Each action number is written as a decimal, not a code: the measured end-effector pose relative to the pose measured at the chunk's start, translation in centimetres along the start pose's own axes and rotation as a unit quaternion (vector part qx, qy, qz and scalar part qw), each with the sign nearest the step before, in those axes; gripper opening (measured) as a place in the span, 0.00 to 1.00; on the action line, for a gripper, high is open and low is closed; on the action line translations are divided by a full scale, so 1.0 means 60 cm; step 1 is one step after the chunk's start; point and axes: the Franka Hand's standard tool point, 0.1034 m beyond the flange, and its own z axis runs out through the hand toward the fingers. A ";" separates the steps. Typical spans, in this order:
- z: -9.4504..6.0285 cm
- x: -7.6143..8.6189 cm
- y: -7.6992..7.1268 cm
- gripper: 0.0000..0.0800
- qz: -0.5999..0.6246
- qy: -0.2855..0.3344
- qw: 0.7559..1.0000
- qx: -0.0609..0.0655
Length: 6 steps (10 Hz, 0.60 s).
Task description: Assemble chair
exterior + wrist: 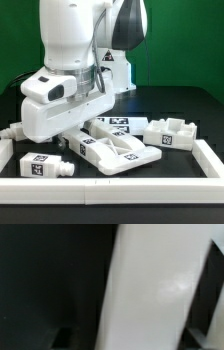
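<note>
While the arm stoops low over the black table, its gripper's fingers straddle one post of a white chair back; a white blur, probably that post, fills the wrist view, and whether the fingers grip it cannot be told.

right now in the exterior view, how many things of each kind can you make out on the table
robot arm: 1
white loose parts: 5 (small block, chair back, tagged piece behind it, chunky block, piece at the exterior view's left edge)
white rails: 3
total: 9; more may hide behind the arm
</note>
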 end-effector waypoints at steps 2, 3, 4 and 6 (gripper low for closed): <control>-0.007 0.026 -0.013 0.35 0.043 0.000 0.999 -0.003; -0.013 0.042 -0.023 0.35 0.044 -0.005 0.999 0.002; -0.026 0.049 -0.021 0.35 0.042 -0.010 0.999 0.008; -0.065 0.046 -0.017 0.35 0.001 -0.015 1.000 0.018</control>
